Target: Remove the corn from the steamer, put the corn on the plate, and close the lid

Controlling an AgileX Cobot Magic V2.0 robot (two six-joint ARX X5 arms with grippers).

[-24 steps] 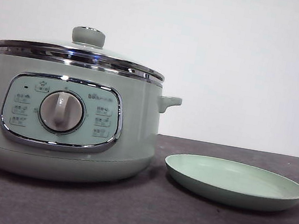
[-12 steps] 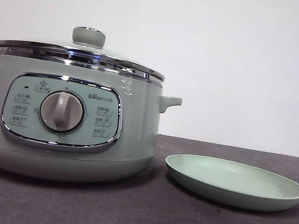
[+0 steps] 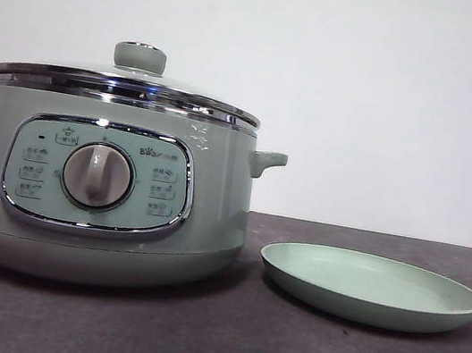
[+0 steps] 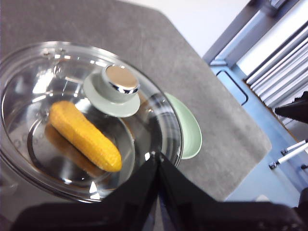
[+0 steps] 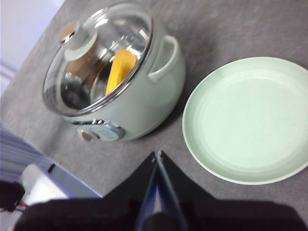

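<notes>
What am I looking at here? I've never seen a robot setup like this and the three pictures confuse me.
It is a robot with two arms at a table, each ending in a gripper of two black jaws. One picture looks level across the table from the front; the other two come from cameras on the wrists, looking down.

On the grey table stands a pale green steamer with its glass lid on. Through the glass you see a yellow corn cob inside. Beside the steamer lies an empty green plate.

The left gripper hangs above the lid, the right gripper above the table near the plate. Both have their jaws shut and hold nothing.
</notes>
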